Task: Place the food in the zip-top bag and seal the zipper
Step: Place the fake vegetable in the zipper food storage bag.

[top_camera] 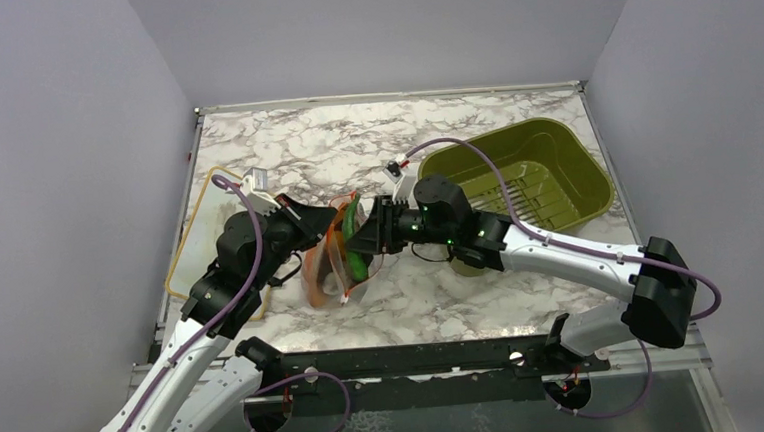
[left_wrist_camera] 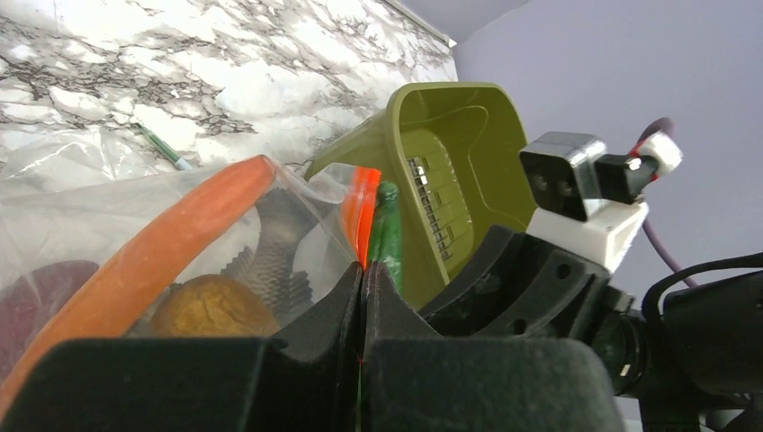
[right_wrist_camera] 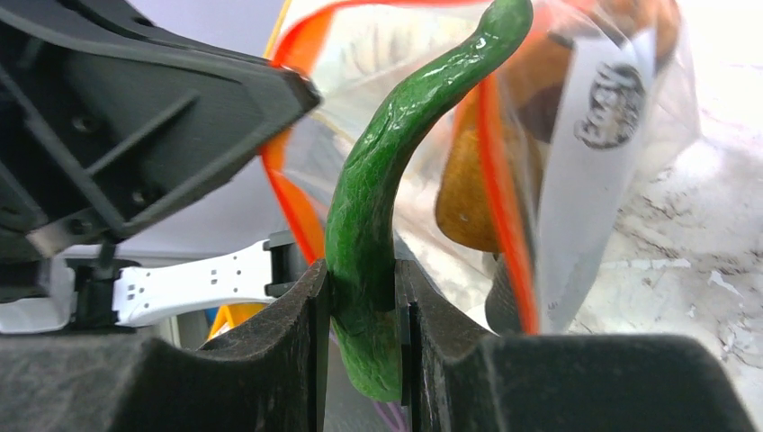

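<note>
Zipper (left_wrist_camera: 362,209) in left claw (left_wrist_camera: 363,273); food (right_wrist_camera: 382,180) in right claw (right_wrist_camera: 362,281).

Two end effectors (left_wrist_camera: 363,274) (right_wrist_camera: 362,279), one bag (top_camera: 319,270), one tub (top_camera: 596,178), one green piece (right_wrist_camera: 371,216).

White-and-grey marbled table (top_camera: 283,142), olive-green tub (top_camera: 555,155) at its far right corner, tan-rimmed white board (top_camera: 198,217) along the left edge, clear zip-top bag (top_camera: 326,269) near the middle, lower end seemingly resting on the tabletop
</note>
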You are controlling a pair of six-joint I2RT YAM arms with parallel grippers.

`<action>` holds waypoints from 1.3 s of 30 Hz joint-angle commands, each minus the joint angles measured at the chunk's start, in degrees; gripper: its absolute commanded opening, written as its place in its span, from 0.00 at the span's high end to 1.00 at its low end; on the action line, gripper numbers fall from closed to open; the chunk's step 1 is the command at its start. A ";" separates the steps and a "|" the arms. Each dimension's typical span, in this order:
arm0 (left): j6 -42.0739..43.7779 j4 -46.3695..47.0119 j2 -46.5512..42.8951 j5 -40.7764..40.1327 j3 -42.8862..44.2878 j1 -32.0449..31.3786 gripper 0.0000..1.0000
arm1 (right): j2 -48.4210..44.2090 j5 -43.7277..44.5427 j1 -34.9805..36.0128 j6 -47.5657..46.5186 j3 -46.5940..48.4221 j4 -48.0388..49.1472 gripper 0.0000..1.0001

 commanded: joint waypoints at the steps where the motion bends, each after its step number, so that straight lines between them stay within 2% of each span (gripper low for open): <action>1: -0.94 4.62 -0.84 1.47 0.22 -0.12 1.00 | 1.29 4.52 1.47 -0.86 0.95 -3.21 0.75; 13: -1.10 5.42 -0.68 1.52 -0.13 -0.12 1.00 | 4.06 9.38 5.15 -4.76 3.12 -8.65 0.71; 18: -1.11 5.26 -0.93 1.67 -0.12 -0.13 1.00 | 3.53 12.33 5.21 -4.21 3.37 -10.17 0.64; 23: -1.02 4.83 -1.24 1.39 -0.13 -0.12 1.00 | 0.95 10.70 5.28 -6.87 2.55 -5.74 0.71; 27: -1.20 4.77 -1.36 1.70 -0.13 -0.12 1.00 | 0.30 8.30 5.31 -8.84 1.04 -2.19 0.71; 31: -1.20 4.82 -1.53 1.74 -0.14 -0.12 1.00 | 1.08 6.63 5.39 -10.71 2.10 -3.34 0.64; 36: -1.29 4.81 -2.08 2.35 -0.31 -0.12 1.00 | -1.30 8.82 5.36 -13.05 3.75 -7.24 0.47; 39: -1.16 4.67 -2.55 2.74 -0.14 -0.12 1.00 | -4.09 11.29 5.38 -14.65 5.67 -11.85 0.44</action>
